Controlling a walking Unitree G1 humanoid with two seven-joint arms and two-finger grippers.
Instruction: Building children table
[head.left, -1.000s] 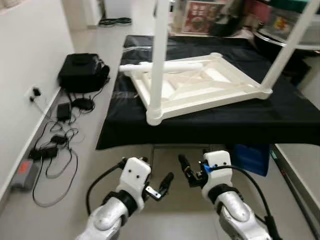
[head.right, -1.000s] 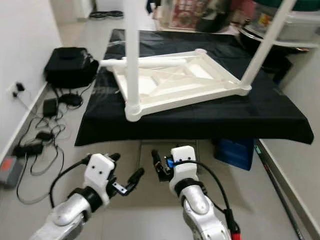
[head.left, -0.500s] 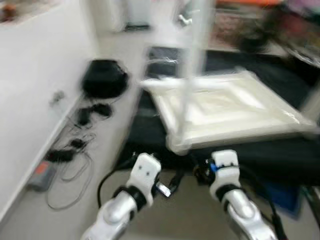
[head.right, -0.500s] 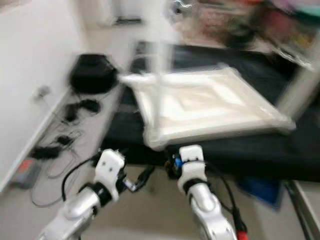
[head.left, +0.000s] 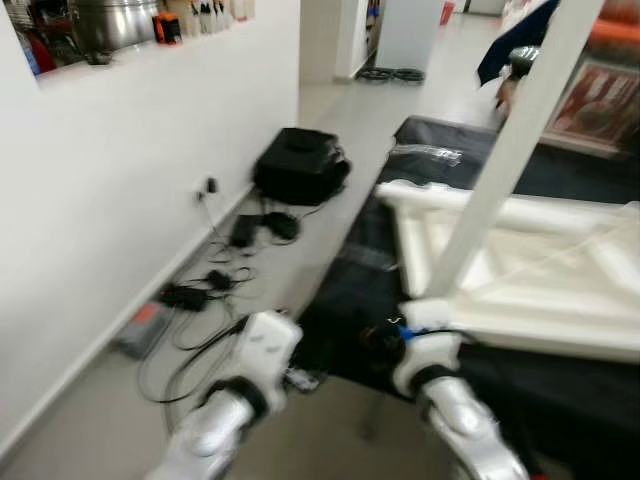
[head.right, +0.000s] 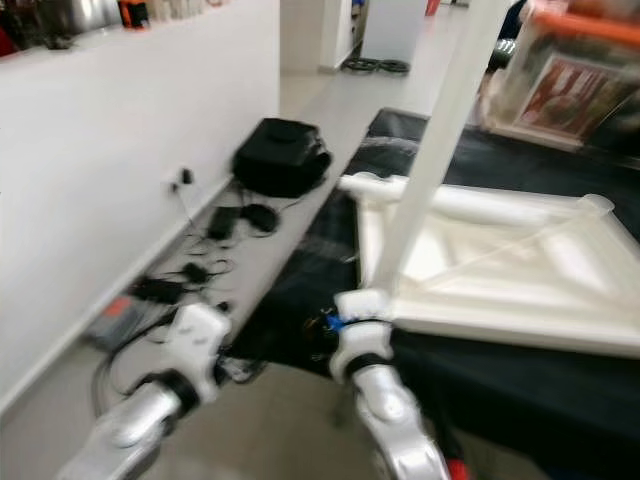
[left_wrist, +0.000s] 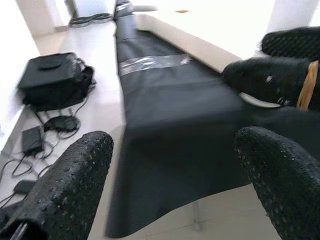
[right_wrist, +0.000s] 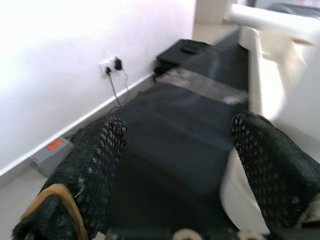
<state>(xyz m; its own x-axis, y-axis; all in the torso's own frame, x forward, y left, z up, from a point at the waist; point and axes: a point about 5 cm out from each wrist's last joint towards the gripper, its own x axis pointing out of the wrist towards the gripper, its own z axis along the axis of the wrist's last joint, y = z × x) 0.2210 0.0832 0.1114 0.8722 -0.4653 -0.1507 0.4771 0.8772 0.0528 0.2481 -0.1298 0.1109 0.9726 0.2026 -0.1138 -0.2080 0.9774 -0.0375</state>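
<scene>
Since a second ago the camera has swung toward the robot's left, so the white wall (head.left: 130, 180) now takes much of the head views and the table (head.left: 530, 270) sits to the right; both grippers have risen slightly and are now just above the near edge of the bench (head.left: 380, 300).

The table lies upside down on the black-draped bench, its white frame flat on the cloth. One leg (head.left: 500, 150) rises from the near left corner socket (head.left: 425, 310), and another leg (head.right: 470, 205) lies along the far side of the frame.

The right gripper (head.left: 385, 340) is at the bench edge just beside that corner socket. In the right wrist view its fingers (right_wrist: 270, 165) are spread wide apart and hold nothing; the white corner of the table shows close by one finger, with black cloth between the two.

The left gripper (head.left: 300, 378) hangs lower, to the left of the right one, near the draped edge. In the left wrist view its fingers (left_wrist: 70, 185) are likewise spread and empty, pointing along the black cloth, with the table's pale edge beyond and the right gripper's black fingers nearby.

On the floor (head.left: 300, 200) by the wall lie a black bag (head.left: 298, 165) and a tangle of cables (head.left: 200, 290).
</scene>
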